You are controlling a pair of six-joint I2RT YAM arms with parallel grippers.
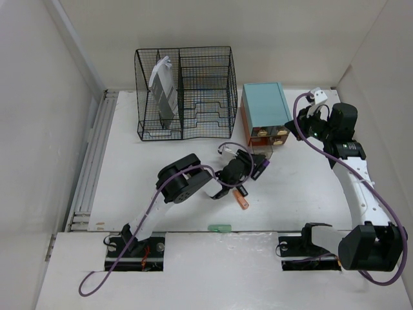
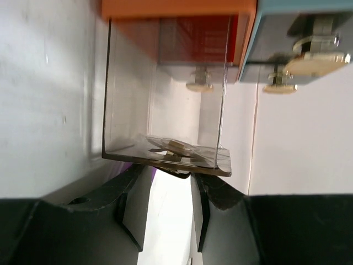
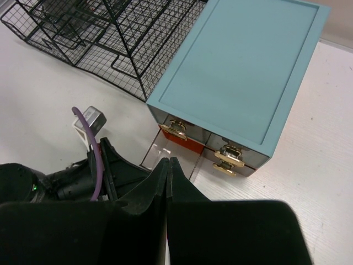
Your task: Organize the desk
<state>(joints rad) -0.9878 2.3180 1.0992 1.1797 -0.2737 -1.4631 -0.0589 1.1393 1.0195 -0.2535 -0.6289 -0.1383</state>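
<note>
wire rack (image 1: 187, 97) beside teal drawer box (image 1: 265, 103)

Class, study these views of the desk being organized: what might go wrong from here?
The clear drawer stands pulled out of the box with the left claw at its front; a further pull might drag it free. The orange item lies close by that arm and may get knocked. The green item sits at the near edge of the desk and might fall.

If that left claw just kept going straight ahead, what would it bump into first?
The clear drawer, pulled out: its front sits right beyond the left gripper; whether they already touch is unclear.
</note>
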